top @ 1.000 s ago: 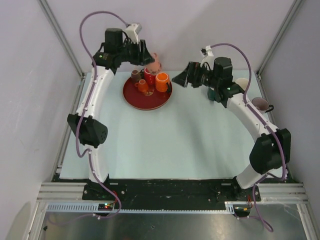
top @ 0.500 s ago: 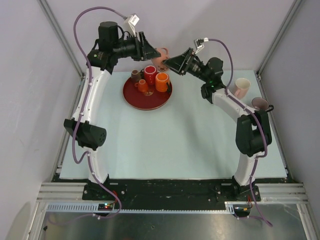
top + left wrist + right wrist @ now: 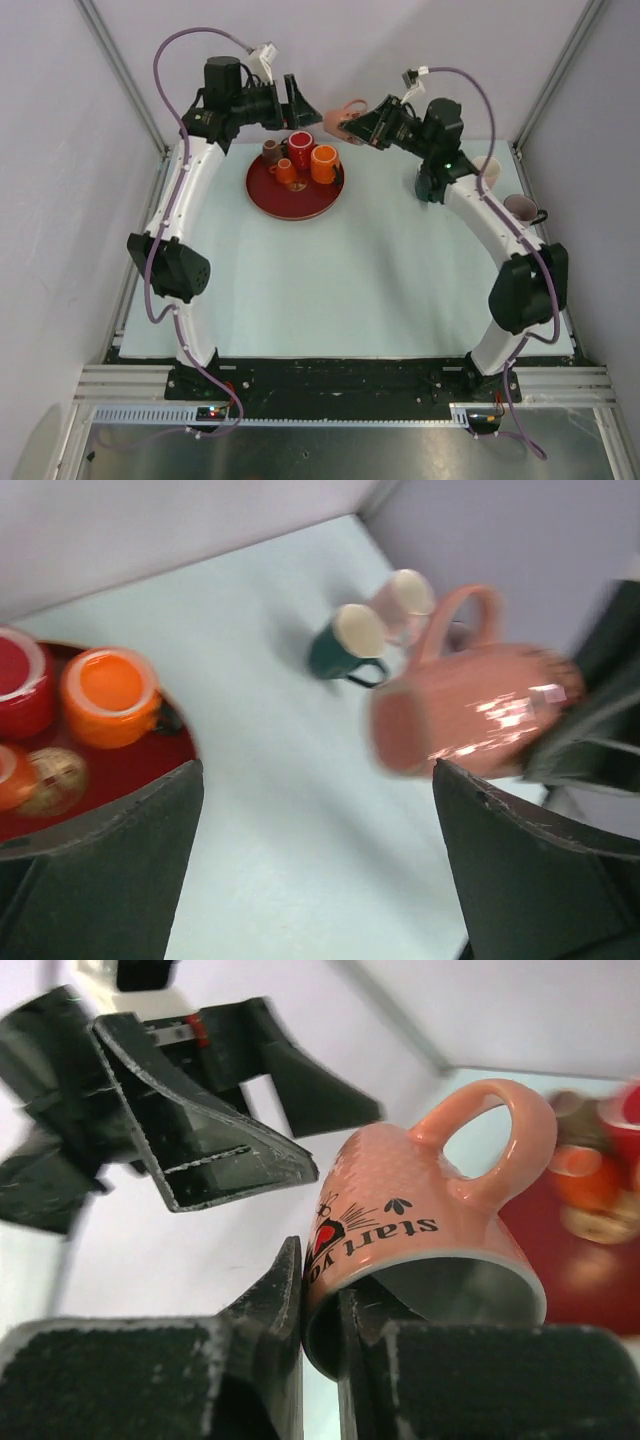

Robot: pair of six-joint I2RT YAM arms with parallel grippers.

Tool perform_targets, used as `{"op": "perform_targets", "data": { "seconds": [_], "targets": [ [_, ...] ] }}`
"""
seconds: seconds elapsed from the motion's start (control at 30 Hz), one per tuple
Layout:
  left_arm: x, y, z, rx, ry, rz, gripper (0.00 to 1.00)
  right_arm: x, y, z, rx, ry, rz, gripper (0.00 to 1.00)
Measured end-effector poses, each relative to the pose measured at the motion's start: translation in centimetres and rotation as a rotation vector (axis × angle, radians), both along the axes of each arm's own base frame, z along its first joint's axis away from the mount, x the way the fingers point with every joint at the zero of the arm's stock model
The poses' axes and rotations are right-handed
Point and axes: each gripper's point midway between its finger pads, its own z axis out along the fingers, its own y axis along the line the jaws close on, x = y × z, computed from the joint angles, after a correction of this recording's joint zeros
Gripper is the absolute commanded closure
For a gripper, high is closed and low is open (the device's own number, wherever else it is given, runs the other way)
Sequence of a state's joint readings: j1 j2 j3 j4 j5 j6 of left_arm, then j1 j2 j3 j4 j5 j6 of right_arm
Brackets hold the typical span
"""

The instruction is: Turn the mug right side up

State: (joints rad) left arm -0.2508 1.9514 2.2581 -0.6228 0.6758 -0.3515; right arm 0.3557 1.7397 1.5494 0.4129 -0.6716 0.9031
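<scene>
The pink mug with black lettering hangs in the air above the table's far edge, lying on its side. My right gripper is shut on its rim, one finger inside the mouth and one outside against the wall. In the right wrist view the mug has its handle uppermost. My left gripper stands open just left of the mug, apart from it. In the left wrist view the mug floats beyond the wide-apart fingers, blurred.
A round red tray at the back left holds a red mug, an orange mug and two small cups. A cream mug and a mauve mug stand at the right edge; a dark green mug stands there too.
My left gripper has let go of the pink mug and opened wide. My right gripper has shut on the mug's rim and carries it slightly to the right.
</scene>
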Motion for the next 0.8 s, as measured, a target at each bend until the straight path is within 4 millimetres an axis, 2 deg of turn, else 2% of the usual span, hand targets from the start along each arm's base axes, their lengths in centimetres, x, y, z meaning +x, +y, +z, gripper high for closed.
{"op": "perform_targets", "data": {
  "seconds": [0.13,0.17,0.3,0.43,0.5,0.63,0.7,0.8],
  "targets": [
    [2.7,3.2,-4.5,0.139,0.003,0.129,0.0,1.5,-3.2,-2.1,-0.3,0.048,-0.217,1.0],
    [3.6,4.9,-6.4,0.21,0.005,0.183,0.0,1.7,-5.4,-3.2,-0.453,0.079,-0.3,1.0],
    [4.6,7.8,-9.8,0.344,0.011,0.253,0.0,0.9,-10.5,-7.4,-0.788,0.199,-0.389,1.0],
    [4.8,9.1,-12.2,0.449,0.01,0.269,0.0,-0.5,-15.3,-15.2,-1.095,0.406,-0.385,1.0],
    [4.9,9.8,-13.3,0.502,0.006,0.274,0.0,-2.0,-17.6,-20.5,-1.234,0.548,-0.342,1.0],
    [5.2,11.1,-14.7,0.594,-0.007,0.285,0.0,-4.9,-21.2,-27.3,-1.362,0.756,-0.278,1.0],
    [5.5,11.7,-15.6,0.642,-0.014,0.289,0.0,-5.9,-22.5,-29.1,-1.377,0.817,-0.271,1.0],
    [6.2,12.6,-17.4,0.716,-0.012,0.285,0.0,-6.0,-24.0,-30.3,-1.372,0.859,-0.292,1.0]
  ]
}}
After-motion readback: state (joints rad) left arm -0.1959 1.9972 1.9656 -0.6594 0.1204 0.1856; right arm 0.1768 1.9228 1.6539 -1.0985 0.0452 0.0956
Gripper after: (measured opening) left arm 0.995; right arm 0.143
